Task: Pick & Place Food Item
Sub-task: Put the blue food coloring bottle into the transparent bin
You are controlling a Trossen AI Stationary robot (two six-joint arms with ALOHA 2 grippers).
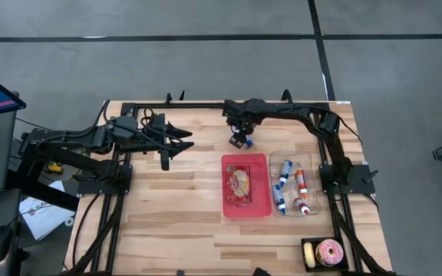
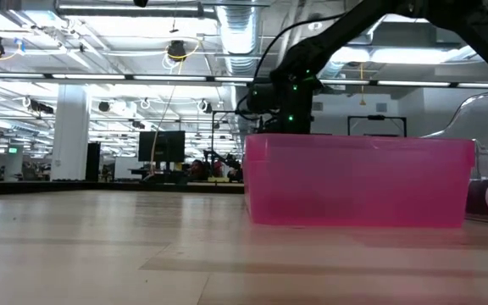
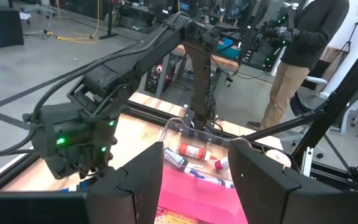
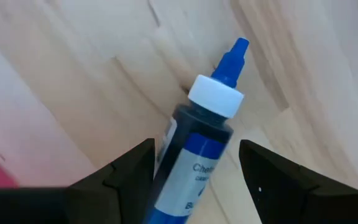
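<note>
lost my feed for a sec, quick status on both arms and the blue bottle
Right gripper above table behind pink bin, jaws around blue bottle. Left gripper waiting at left, jaws open, empty. Nothing in the way.

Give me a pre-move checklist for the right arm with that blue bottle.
1. Blue bottle sits between the right gripper jaws: ok.
2. Bottle lifted clear of the table: not yet.
3. Pink bin within the right arm's reach, just in front of it: ok.
4. Bin has room beside the packet already in it: ok.
5. Left gripper off to the side, jaws open, clear of the path: ok.
</note>
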